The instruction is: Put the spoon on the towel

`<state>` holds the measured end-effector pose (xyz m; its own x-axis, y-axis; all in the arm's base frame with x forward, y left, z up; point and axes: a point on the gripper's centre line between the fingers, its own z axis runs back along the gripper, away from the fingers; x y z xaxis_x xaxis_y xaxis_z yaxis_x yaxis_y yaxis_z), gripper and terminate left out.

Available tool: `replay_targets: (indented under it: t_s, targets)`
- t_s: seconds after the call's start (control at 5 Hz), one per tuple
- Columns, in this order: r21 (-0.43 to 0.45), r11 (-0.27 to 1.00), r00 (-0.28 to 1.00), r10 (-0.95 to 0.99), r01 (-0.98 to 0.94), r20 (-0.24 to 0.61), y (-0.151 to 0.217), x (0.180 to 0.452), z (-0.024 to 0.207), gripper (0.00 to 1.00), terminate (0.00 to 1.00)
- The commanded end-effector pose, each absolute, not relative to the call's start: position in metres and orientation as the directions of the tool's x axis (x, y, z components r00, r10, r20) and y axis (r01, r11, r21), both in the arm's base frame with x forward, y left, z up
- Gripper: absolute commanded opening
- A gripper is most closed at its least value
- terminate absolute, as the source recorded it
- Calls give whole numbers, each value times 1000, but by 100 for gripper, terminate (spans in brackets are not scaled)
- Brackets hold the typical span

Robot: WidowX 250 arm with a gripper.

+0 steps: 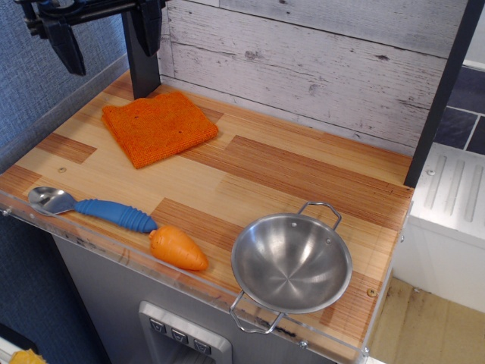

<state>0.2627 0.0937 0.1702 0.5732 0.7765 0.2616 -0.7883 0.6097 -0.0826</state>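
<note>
The spoon (pixel 98 208) lies flat near the front left edge of the wooden counter, with its silver bowl to the left and its ribbed blue handle pointing right. The orange towel (pixel 159 126) lies folded flat at the back left of the counter. My gripper (pixel 106 34) is black and hangs high at the top left, above the towel's left side and far from the spoon. Its jaws stand apart with nothing between them.
An orange toy carrot (pixel 178 248) lies at the tip of the spoon's handle, by the front edge. A steel two-handled bowl (pixel 292 263) sits at the front right. A white plank wall (pixel 318 61) backs the wooden counter (pixel 288 174), and a dark post (pixel 443 91) stands at the right.
</note>
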Motion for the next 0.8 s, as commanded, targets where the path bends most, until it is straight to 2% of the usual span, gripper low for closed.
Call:
replay_targets:
  t_s: [0.0,0.4,0.6]
  targets:
    - [-83,610,573,777,-788,262,94,263,170,100,0]
    - [-150,429,394,894,-891,212,110,250,159,100,0]
    - [-149,356,325,925,-923,194,119,246,152,100,0]
